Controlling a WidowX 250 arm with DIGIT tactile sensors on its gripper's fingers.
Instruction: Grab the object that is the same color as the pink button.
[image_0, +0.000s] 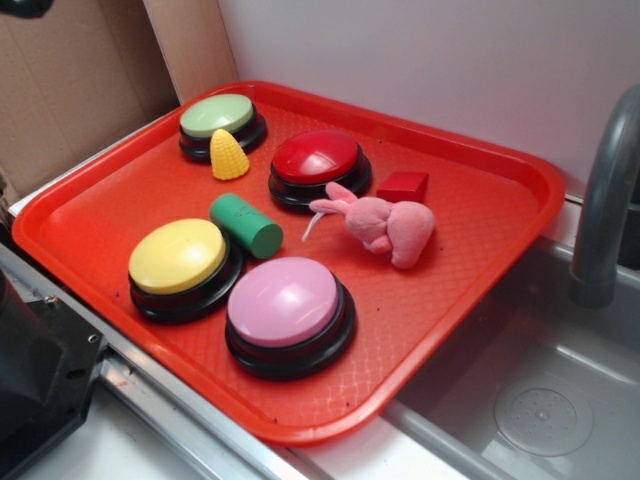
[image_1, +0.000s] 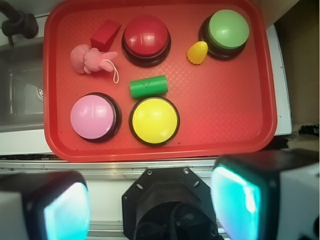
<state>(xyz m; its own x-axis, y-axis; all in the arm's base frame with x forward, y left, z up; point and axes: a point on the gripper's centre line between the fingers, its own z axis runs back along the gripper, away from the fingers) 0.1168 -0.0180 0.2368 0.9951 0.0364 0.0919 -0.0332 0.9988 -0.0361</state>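
Note:
A small pink plush bunny (image_0: 380, 224) (image_1: 91, 59) lies on its side on the red tray (image_0: 480, 230) (image_1: 225, 115), its thin whitish string trailing toward the middle. The pink button (image_0: 287, 308) (image_1: 94, 117) stands at the tray's near edge, apart from the bunny. In the wrist view my gripper (image_1: 150, 205) hangs high above the robot's base, outside the tray's near rim, open with nothing between its teal pads (image_1: 235, 200). The exterior view shows only a dark sliver of the gripper, at its top-left corner.
On the tray also stand a red button (image_0: 317, 163), a yellow button (image_0: 181, 262) and a green button (image_0: 220, 122). A red wedge block (image_0: 403, 186) lies just behind the bunny. A green cylinder (image_0: 246, 225) and a yellow corn toy (image_0: 229, 156) lie between buttons. A sink (image_0: 540, 400) with a grey faucet (image_0: 605, 200) is to the right.

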